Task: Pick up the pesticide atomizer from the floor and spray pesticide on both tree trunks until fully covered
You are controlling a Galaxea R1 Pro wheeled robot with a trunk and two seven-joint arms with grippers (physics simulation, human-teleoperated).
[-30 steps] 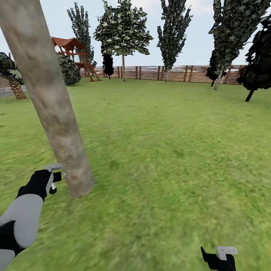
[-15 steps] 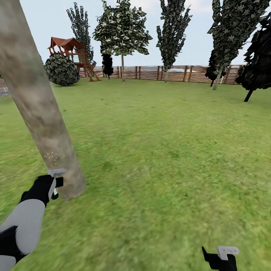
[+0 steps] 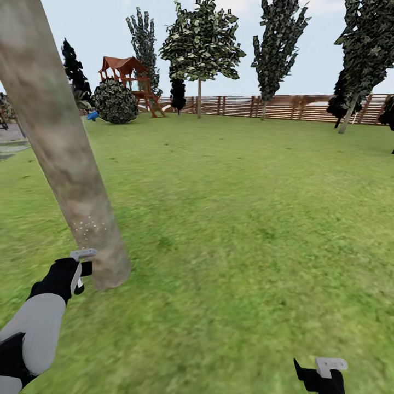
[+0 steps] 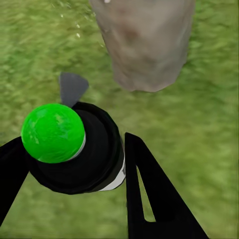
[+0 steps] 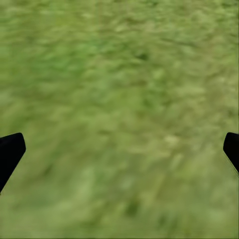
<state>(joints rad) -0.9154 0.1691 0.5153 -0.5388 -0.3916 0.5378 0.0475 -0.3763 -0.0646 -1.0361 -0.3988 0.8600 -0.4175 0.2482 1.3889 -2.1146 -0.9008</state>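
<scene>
Left pincer (image 3: 82, 269) nearer trunk (image 3: 65, 158), clamped on atomizer (image 4: 82, 149); right pincer (image 5: 119, 149) agape, empty

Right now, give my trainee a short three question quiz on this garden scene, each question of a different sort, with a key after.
1. True or false: the left tool is shut on the pesticide atomizer.
2. Multiple choice: the right tool looks down at A) a stepping slab, B) bare grass, C) the fence.
3. Fill in: small white specks show low on the nearest tree trunk, just above the ____ tool.

Key: 1 true. 2 B. 3 left. The atomizer's top looks green in the left wrist view, and the trunk's base stands just beyond it. The right tool's fingers are wide apart over the grass.
</scene>
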